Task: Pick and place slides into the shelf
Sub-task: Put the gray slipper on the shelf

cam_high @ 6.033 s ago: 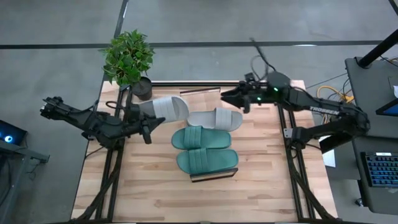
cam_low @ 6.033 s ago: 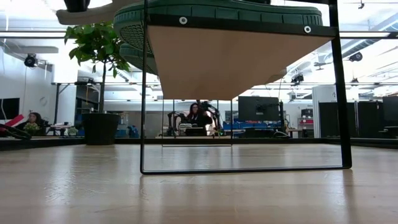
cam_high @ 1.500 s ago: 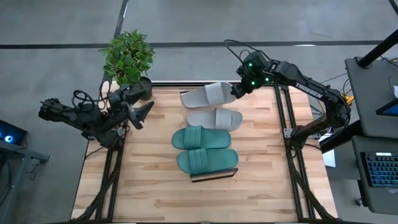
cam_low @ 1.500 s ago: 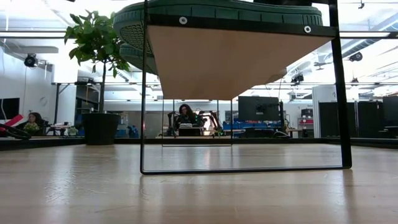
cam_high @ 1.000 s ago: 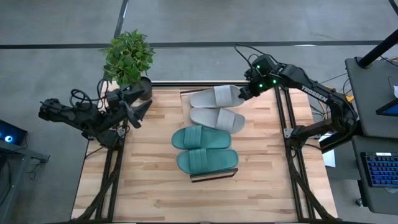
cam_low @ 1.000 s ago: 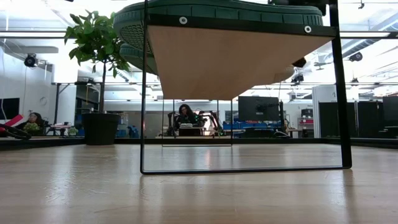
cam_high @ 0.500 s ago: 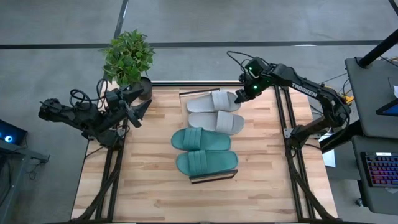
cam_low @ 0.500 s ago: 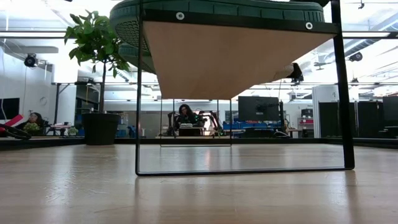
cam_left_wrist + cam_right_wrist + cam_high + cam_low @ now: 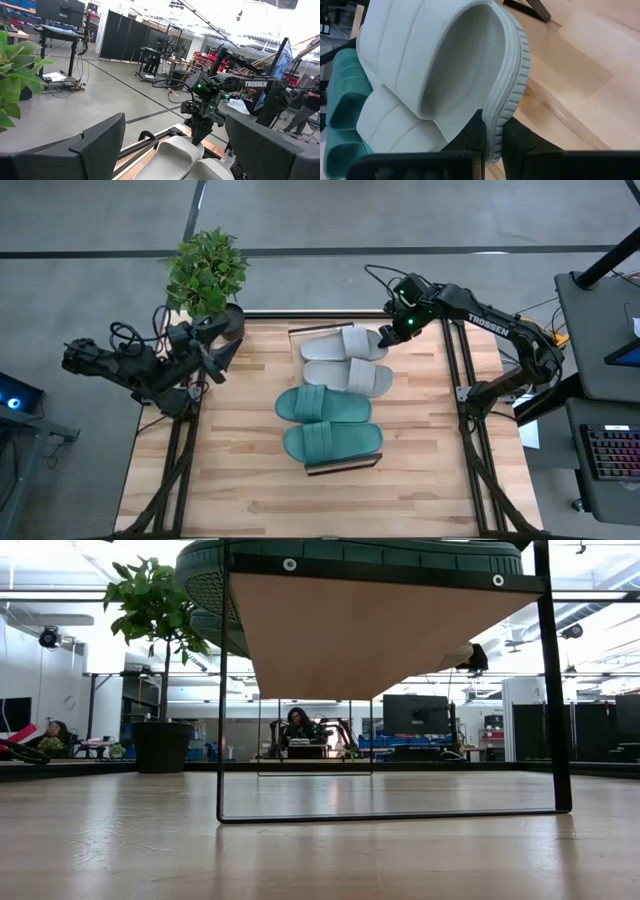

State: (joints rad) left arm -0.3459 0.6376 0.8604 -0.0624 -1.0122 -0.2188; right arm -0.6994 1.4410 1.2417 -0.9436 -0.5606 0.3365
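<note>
Four slides are seen lined up on the shelf (image 9: 342, 464) in the middle of the wooden counter (image 9: 240, 480). The two teal-green slides (image 9: 330, 423) lie side by side on the nearer part, and the two grey-beige ones beyond them, toward the counter's far edge. The farthest grey-beige slide (image 9: 338, 344) is pinched at its toe rim by the right gripper (image 9: 384, 337), whose fingers (image 9: 476, 134) are clenched on the thin foam edge. This slide lies just beside the other grey-beige slide (image 9: 348, 377). The left gripper (image 9: 221, 352) is held above the counter's left far corner, next to a potted plant (image 9: 207, 275), with its fingers (image 9: 92, 145) spread wide and nothing between them.
</note>
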